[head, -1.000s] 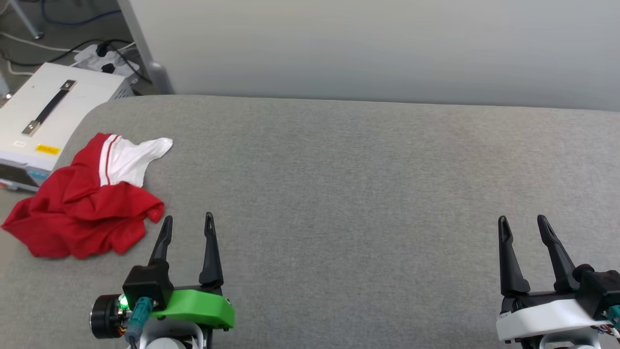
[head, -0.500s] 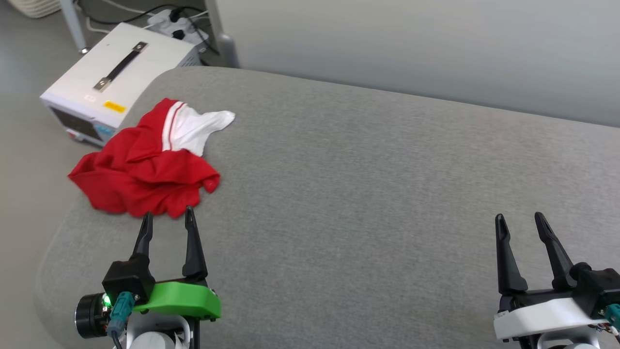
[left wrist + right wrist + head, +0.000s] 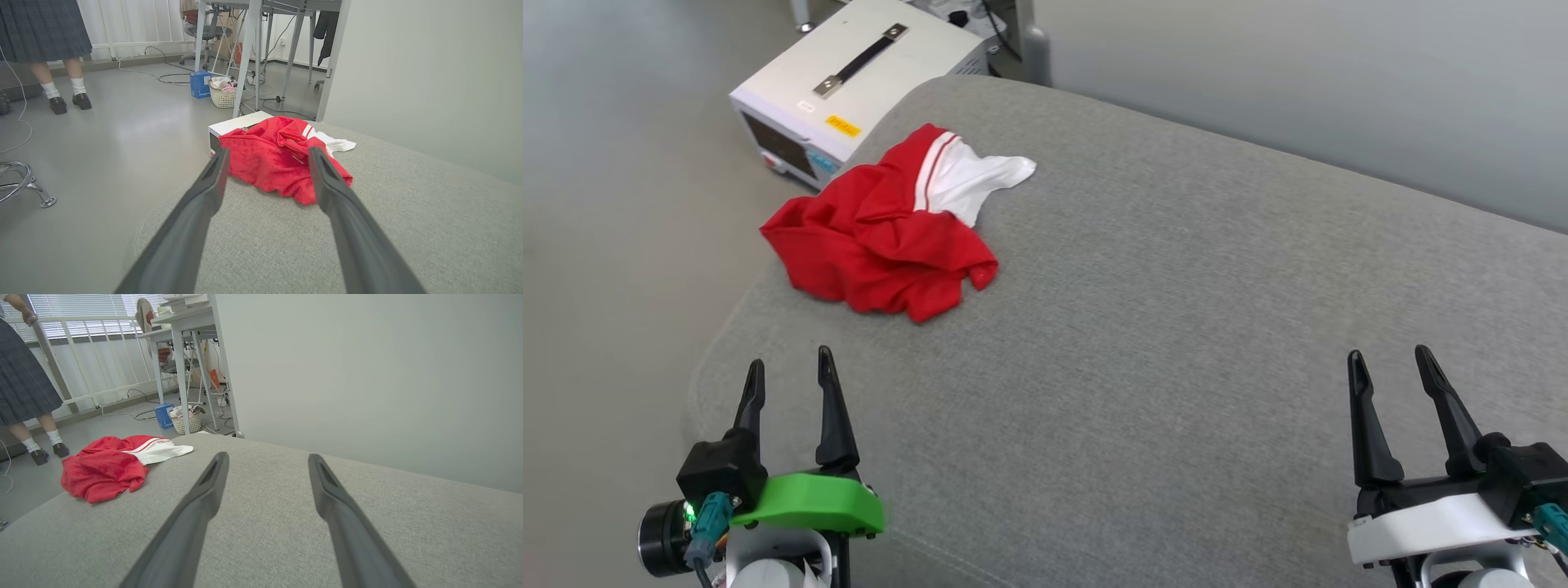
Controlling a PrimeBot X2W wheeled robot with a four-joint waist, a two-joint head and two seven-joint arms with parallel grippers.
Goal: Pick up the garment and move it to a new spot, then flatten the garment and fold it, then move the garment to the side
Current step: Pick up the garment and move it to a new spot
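Observation:
The garment (image 3: 882,241) is a crumpled red shirt with one white sleeve showing, heaped near the left end of the grey padded surface (image 3: 1176,310). In the left wrist view the garment (image 3: 273,157) lies straight ahead, beyond the fingertips. From the right wrist the garment (image 3: 102,467) shows far off to the left. My left gripper (image 3: 788,371) hovers open and empty at the lower left, short of the heap. My right gripper (image 3: 1390,369) stands open and empty at the lower right, far from the shirt.
A white metal box with a black handle (image 3: 858,77) stands on the floor just past the surface's left corner. A person (image 3: 49,45) stands on the floor farther left. Desks, cables and a basket (image 3: 222,92) lie beyond. A pale wall (image 3: 1298,90) backs the surface.
The head camera has swung left, so the whole picture has shifted right. My left gripper now sits further left and farther from the garment in view. Both grippers stay open.

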